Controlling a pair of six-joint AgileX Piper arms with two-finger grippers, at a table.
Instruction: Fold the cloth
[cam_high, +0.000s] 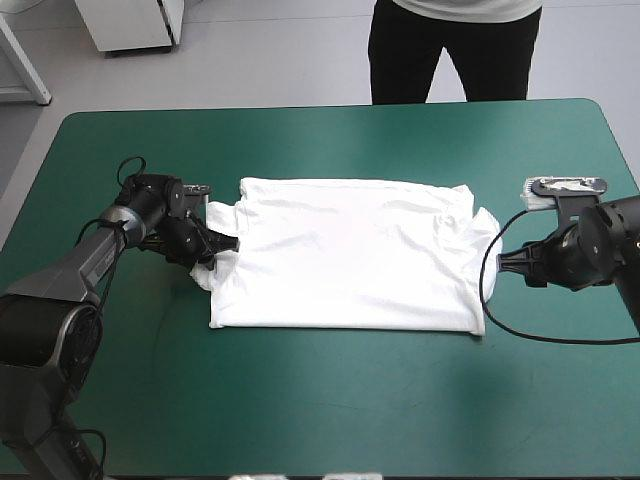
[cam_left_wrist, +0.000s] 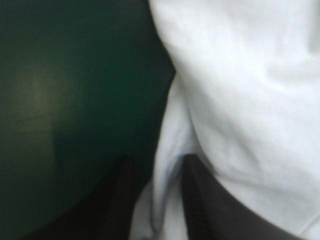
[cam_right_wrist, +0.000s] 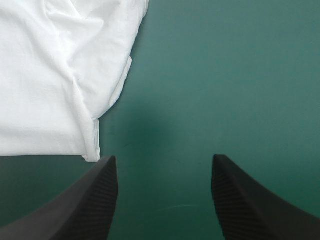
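The left pincer (cam_high: 222, 242) was closing on a fold at the left edge of the T-shirt (cam_high: 350, 255), its tips half buried in cloth. The T-shirt lay flat in the middle of the table (cam_high: 330, 420). The right pincer (cam_right_wrist: 164, 165) stood released over bare teal-green cover (cam_right_wrist: 225, 75) just beside the right edge.

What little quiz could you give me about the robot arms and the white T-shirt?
1. True or false: the right gripper grips the T-shirt.
2. What is the left gripper closing on? A: nothing. B: the T-shirt's edge. C: a box.
3. Fill in: the T-shirt lies spread ___ on the teal-green table.
Key: 1 false, it stands open over bare table. 2 B. 3 flat.
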